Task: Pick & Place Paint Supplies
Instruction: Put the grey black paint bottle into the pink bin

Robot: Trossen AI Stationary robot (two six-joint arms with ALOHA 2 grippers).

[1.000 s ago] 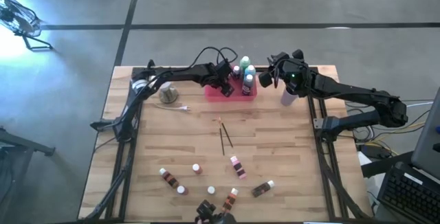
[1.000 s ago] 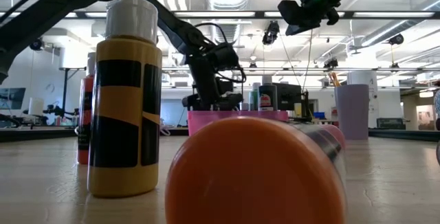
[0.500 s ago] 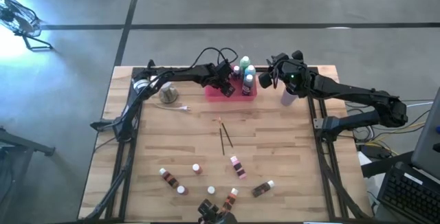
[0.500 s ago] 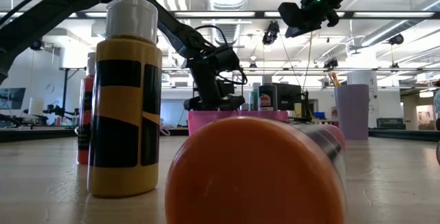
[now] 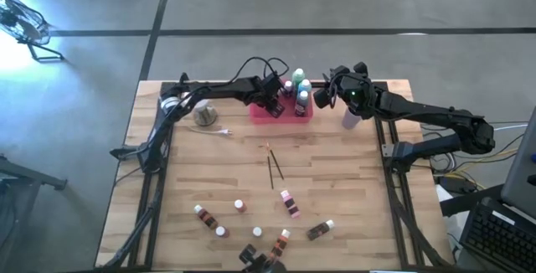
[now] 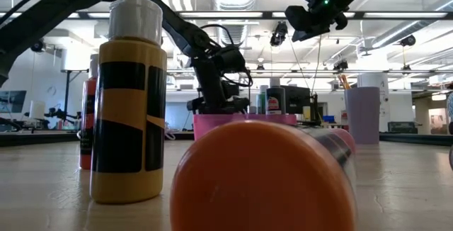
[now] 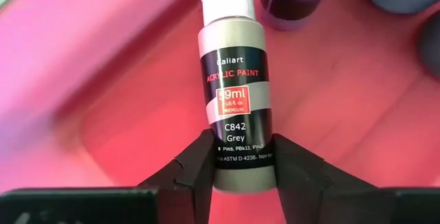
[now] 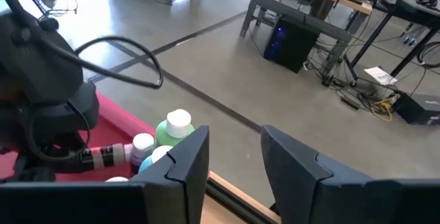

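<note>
Wooden bench (image 5: 335, 172) in a big open workshop with a grey concrete floor; pink tray (image 5: 258, 113) sits at the far edge with both arms crowded round it. The left hand (image 7: 240, 159) is down inside the tray, clenched on a grey paint bottle (image 7: 236, 100) that lies between its fingers, white cap pointing away from the hand; looks to me like that one is either being set down or picked back up, can't say which. The right hand (image 8: 234, 159) hangs in the air just beside the tray's far-right corner, fingers apart, nothing in them; the green bottle (image 8: 173, 129) and a couple of other capped ones stand in the tray just ahead of it.

Progress-wise I'd call it early days; a few bottles are in the tray, but the small bottles (image 5: 239, 205) are scattered well away from both hands at the near edge, and the paintbrushes (image 5: 275, 168) lie mid-bench untouched.

Hard to read: the low view is mostly blocked by a yellow bottle (image 6: 129, 110) and an orange one (image 6: 265, 178) right at the lens; from above the tray's contents are partly hidden under the left arm, so I can't count them.
</note>
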